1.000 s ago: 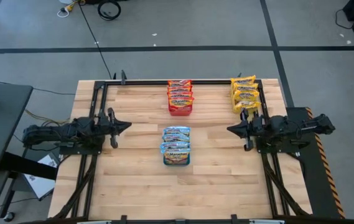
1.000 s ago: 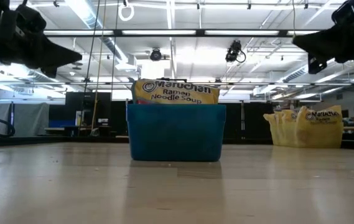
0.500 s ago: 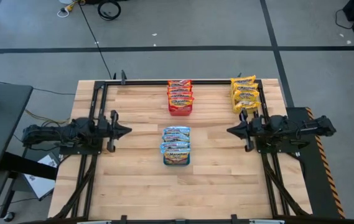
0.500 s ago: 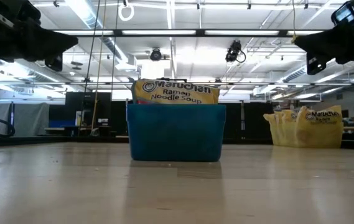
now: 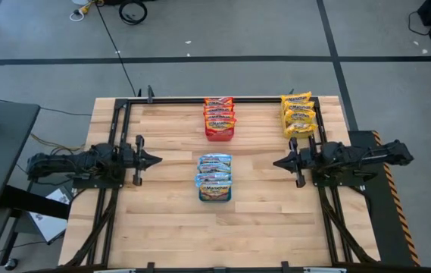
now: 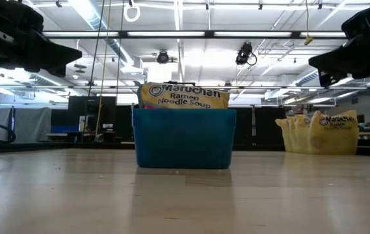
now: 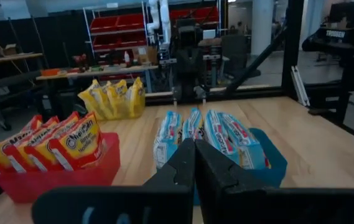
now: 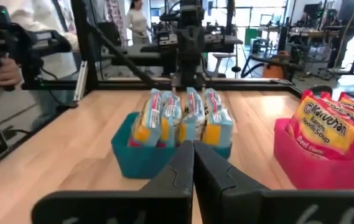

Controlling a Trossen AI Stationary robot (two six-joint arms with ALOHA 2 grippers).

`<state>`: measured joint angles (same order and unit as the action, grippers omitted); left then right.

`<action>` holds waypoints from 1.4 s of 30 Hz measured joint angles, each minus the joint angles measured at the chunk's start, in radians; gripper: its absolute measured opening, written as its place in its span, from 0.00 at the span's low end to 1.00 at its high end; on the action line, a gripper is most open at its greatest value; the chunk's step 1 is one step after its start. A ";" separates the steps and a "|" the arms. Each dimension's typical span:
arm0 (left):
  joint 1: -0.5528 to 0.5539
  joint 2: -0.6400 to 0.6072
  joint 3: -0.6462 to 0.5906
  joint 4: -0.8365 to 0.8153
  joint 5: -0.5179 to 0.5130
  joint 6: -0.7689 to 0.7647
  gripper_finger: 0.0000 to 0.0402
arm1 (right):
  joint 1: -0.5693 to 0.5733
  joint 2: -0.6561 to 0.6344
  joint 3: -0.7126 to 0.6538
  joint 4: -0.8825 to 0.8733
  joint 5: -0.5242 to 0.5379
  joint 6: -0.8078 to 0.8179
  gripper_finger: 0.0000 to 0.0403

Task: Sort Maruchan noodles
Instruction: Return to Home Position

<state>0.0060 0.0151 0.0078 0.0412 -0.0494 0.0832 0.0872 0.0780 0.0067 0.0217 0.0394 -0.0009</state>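
High view takes in the whole counter point(image 5: 170, 220), with three colours of Maruchan packets, every one stood on edge in a row. Blue-silver packets point(image 5: 214, 176) fill the blue tray point(image 5: 215, 196) at centre. Red-orange packets point(image 5: 219, 114) fill the red tray point(image 5: 220, 136) toward the far edge, and yellow-orange packets point(image 5: 298, 114) line up at the far right corner. The left end effector point(image 5: 154, 159) hangs over the left side and the right end effector point(image 5: 277, 161) over the right. Their tips point at each other across the blue tray, and both are well apart from it.

Low view tells it differently. It shows the blue tray square-on, with one packet top over its rim reading "Maruchan Ramen Noodle Soup", and the yellow-orange row off to the right. The red tray is hidden behind the blue one, and both arms sit high above the wood.

The wrist views settle what those two cannot: each pair of fingers is pressed together tip to tip, with nothing between them. The left wrist view catches all three colours, wrappers crinkly and glossy. The right wrist view adds a person's hand point(image 8: 2, 70) beyond the counter's edge.
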 joint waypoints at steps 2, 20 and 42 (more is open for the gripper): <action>0.004 0.001 0.000 -0.007 0.003 -0.007 0.02 | 0.000 0.010 0.000 0.004 0.024 0.002 0.02; 0.004 0.006 0.000 -0.012 0.003 0.094 0.02 | 0.000 0.014 0.000 0.009 0.045 0.084 0.03; 0.002 0.011 -0.001 0.011 0.001 -0.121 0.02 | 0.000 0.014 0.000 0.011 0.045 0.084 0.03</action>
<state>0.0082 0.0257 0.0067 0.0525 -0.0486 -0.0382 0.0872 0.0917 0.0067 0.0324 0.0849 0.0834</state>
